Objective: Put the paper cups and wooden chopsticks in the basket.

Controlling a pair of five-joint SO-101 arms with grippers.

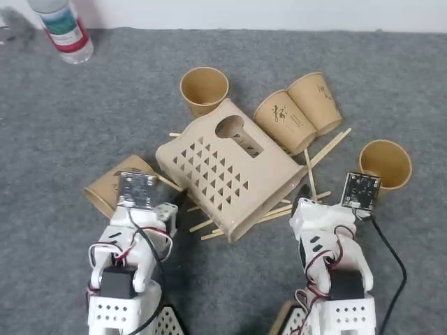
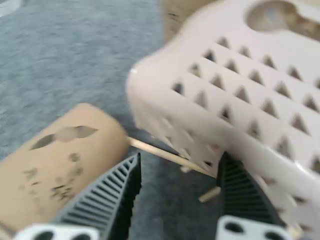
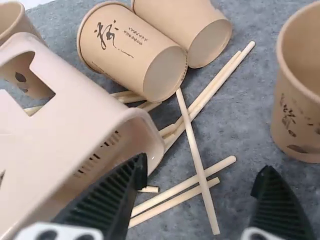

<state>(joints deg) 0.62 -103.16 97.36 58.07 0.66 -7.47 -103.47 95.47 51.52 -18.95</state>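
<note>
basket (image 1: 227,171) tipped over mid-table, wooden chopsticks (image 3: 197,150) scattered beside and under it. left gripper (image 2: 180,165) released, jaws wide between lying paper cup (image 2: 55,160) and basket wall. right gripper (image 3: 202,167) also released, above chopsticks; upright cup (image 1: 385,162) just beside.

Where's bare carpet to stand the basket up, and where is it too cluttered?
Free: the wide stretch left of the basket, between the bottle and the lone lying cup; also the far right corner. Crowded: right of the basket, chopsticks fan out between the two lying cups and the right upright cup.
</note>
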